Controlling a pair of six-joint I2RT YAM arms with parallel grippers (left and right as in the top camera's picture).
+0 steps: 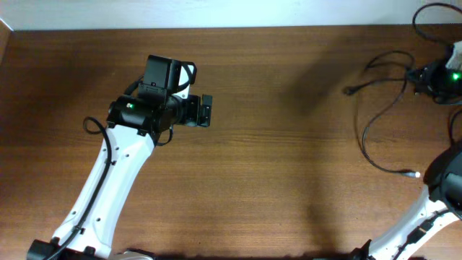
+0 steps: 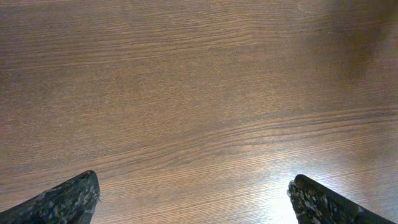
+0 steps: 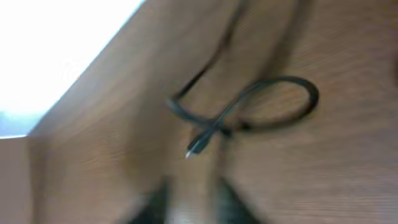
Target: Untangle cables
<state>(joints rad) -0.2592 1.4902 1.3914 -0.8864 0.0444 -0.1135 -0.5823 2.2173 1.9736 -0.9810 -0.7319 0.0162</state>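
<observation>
Brown wood-grain table (image 1: pixel 274 188) fills the overhead view, with a strip of pale wall (image 1: pixel 216 13) along the top edge. The white left arm (image 1: pixel 108 180) reaches in from the bottom left, and a green light (image 1: pixel 130 107) glows near its wrist. The left claw (image 1: pixel 205 110) hangs over bare wood, well apart from the cables (image 1: pixel 364 137). These lie at the far right as thin black cords in loose curves. One ends in a dark plug (image 1: pixel 349 91), another in a pale-tipped plug (image 1: pixel 413 173) near the right arm (image 1: pixel 433 209). The right claw (image 1: pixel 426 76) sits at the right edge, at the upper end of the cords. From this view I cannot tell whether its jaws are apart or together.

Left wrist view: nothing but wood grain, with a bright patch of glare low on the right. The claw's two dark fingertips (image 2: pixel 65 202) show at the bottom corners, set wide apart with nothing between them.

Right wrist view: the picture is badly smeared. Brown wood runs up to a bright white area at the upper left. One cable (image 3: pixel 217 123) lies on the wood, crossing itself in a loop, its metal tip (image 3: pixel 191 151) pointing down and left. Dark shapes at the bottom edge are too blurred to read, so this claw's state cannot be told here either.
</observation>
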